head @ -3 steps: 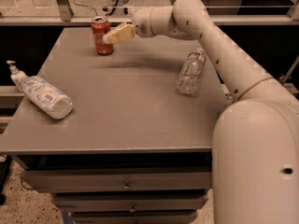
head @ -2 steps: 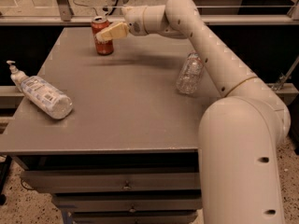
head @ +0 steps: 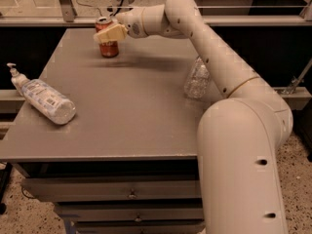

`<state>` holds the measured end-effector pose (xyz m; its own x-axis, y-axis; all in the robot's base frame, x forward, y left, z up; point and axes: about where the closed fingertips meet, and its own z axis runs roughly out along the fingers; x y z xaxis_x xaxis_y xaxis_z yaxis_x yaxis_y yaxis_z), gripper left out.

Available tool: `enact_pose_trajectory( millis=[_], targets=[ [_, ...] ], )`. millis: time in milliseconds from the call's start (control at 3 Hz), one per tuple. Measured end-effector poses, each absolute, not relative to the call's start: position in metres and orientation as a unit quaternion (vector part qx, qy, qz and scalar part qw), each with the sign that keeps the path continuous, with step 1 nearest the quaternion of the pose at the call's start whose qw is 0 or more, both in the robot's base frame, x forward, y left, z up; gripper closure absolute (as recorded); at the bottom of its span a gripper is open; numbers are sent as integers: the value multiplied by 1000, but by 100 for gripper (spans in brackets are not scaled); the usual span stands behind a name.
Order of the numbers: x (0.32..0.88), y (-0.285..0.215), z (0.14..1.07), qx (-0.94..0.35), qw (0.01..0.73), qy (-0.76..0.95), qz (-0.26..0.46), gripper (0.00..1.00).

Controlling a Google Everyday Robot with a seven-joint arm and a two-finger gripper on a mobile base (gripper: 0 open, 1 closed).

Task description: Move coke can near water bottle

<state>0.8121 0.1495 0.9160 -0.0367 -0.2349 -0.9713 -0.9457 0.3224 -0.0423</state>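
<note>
Since the earlier frame the arm [head: 219, 67] has been swung left, and the gripper [head: 108, 33] has been brought against the upper part of the coke can [head: 109, 48]. A grasp is judged to be just starting, and transport has not begun. A metal rail [head: 243, 19] and speckled floor [head: 298, 155] are noted around the grey table [head: 131, 121]. A pump bottle [head: 48, 101] lies at the left edge. The water bottle [head: 196, 79] lies at the right, well apart from the upright can left of centre. Whether the jaws are closed on it cannot be told.
</note>
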Motion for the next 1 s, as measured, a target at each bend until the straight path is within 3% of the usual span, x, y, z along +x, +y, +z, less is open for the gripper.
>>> enact_pose_trajectory(
  millis=[1000],
  targets=[
    [807, 150, 918, -463, 510, 638, 345, 88]
  ],
)
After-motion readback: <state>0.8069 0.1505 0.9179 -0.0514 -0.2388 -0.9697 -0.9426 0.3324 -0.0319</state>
